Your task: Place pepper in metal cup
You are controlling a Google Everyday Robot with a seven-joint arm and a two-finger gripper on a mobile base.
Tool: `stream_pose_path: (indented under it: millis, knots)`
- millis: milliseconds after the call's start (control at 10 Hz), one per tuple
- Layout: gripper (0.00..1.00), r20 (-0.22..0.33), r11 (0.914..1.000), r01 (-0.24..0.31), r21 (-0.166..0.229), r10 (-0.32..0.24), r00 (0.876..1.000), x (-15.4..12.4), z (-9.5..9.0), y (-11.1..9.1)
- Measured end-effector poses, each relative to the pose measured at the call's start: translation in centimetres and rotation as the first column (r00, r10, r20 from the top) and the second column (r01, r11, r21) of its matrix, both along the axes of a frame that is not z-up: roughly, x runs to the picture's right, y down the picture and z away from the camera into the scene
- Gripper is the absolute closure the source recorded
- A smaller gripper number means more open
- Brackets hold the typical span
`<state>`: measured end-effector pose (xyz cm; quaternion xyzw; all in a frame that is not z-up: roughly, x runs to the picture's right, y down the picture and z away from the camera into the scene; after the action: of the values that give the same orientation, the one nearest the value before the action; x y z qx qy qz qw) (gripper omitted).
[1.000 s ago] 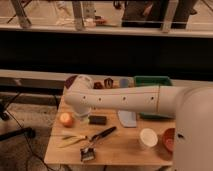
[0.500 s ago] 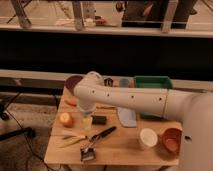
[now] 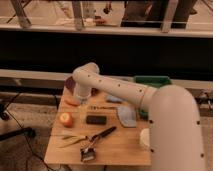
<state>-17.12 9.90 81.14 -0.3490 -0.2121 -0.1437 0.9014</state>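
Observation:
My gripper (image 3: 81, 101) hangs at the end of the white arm (image 3: 117, 89) over the back left of the wooden table (image 3: 117, 150). It is just right of a small orange-red elongated piece (image 3: 72, 102), which may be the pepper. A round orange item (image 3: 65, 119) lies in front of that, at the left edge. A thin yellow-green strip (image 3: 71, 140) lies near the front. No shiny metal cup shows; the arm may be hiding it.
A dark block (image 3: 96, 119), a grey-blue cloth (image 3: 126, 115) and a brush (image 3: 94, 142) lie mid-table. A dark red bowl (image 3: 69, 83) sits at the back left and a green bin (image 3: 152, 80) at the back right. A white cup (image 3: 145, 138) is partly hidden behind my arm.
The arm has swung left and back across the table. The gripper now hangs beside the orange-red piece at the back left. The objects on the table have not moved.

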Motion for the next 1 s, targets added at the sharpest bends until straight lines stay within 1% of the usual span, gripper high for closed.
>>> stream_pose_path:
  millis: [100, 200, 300, 400, 600, 700, 800, 1000]
  knots:
    - [0.2, 0.01, 0.9993, 0.031, 0.023, -0.031, 0.999, -1.3, 0.5, -0.2]
    - [0.2, 0.017, 0.9981, 0.044, 0.042, -0.045, 0.999, -2.0, 0.8, -0.4]
    - [0.2, 0.026, 0.9958, 0.052, 0.075, -0.054, 0.998, -2.6, 1.3, -0.7]
    - [0.2, 0.032, 0.9927, 0.054, 0.108, -0.058, 0.998, -2.7, 1.8, -0.9]
    - [0.2, 0.042, 0.987, 0.049, 0.153, -0.056, 0.998, -2.7, 3.0, -1.0]
    - [0.2, 0.041, 0.9853, 0.045, 0.165, -0.053, 0.998, -2.5, 4.2, -1.0]
    - [0.2, 0.039, 0.9849, 0.042, 0.168, -0.05, 0.998, -2.3, 5.6, -0.9]
    - [0.2, 0.031, 0.9876, 0.021, 0.156, -0.026, 0.999, -2.0, 7.8, -1.1]
